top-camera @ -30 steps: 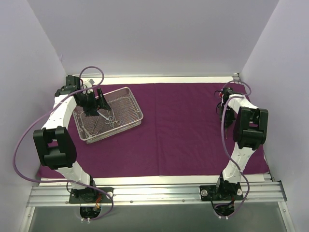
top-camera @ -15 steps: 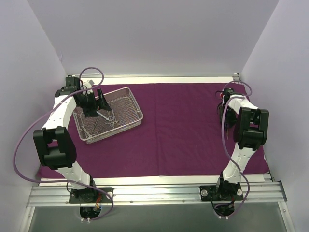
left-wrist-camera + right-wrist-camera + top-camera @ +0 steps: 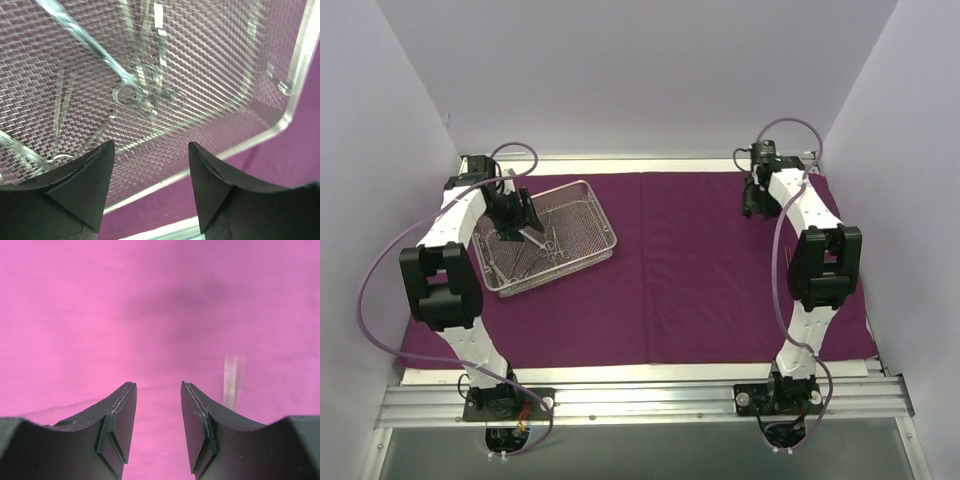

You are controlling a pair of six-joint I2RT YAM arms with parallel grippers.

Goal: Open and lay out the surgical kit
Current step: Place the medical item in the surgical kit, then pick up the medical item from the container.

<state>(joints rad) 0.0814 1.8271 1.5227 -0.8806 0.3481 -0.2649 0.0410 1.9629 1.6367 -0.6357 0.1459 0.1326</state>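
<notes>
Above the table, in the top external view, we see the purple cloth wrap (image 3: pixel 720 270) spread flat. The wire-mesh tray (image 3: pixel 601 215) sits on its far left part, with the slim instruments (image 3: pixel 548 245) lying crossed inside. The left gripper (image 3: pixel 525 215) hangs over the tray's far-left side. The right gripper (image 3: pixel 752 200) hovers over the cloth near its far right edge, well apart from the tray. We judge that the wrap is open and that laying out the instruments is not yet done.

In the left wrist view, the fingers (image 3: pixel 90 170) are spread with nothing between them, and they sit above the mesh floor. The ring handles (image 3: pixel 130 95) of scissor-like tools overlap just ahead, and thin tweezers lie to the left. We see three risks here:
- A closing pinch could catch two overlapping tools at once.
- A hooked ring could drag its neighbour along with it.
- The tools lie flat on the mesh, so a fingertip could snag the wire or slide off the smooth metal. Either could nudge the light tray across the cloth.

In the right wrist view, the pads (image 3: pixel 117 425) are parted over bare cloth and grip nothing. A blurred bright sliver (image 3: pixel 232 380) shows to the right, but we cannot tell what it is. If this gripper dips low, it could bunch the wrap and shift the tray.
</notes>
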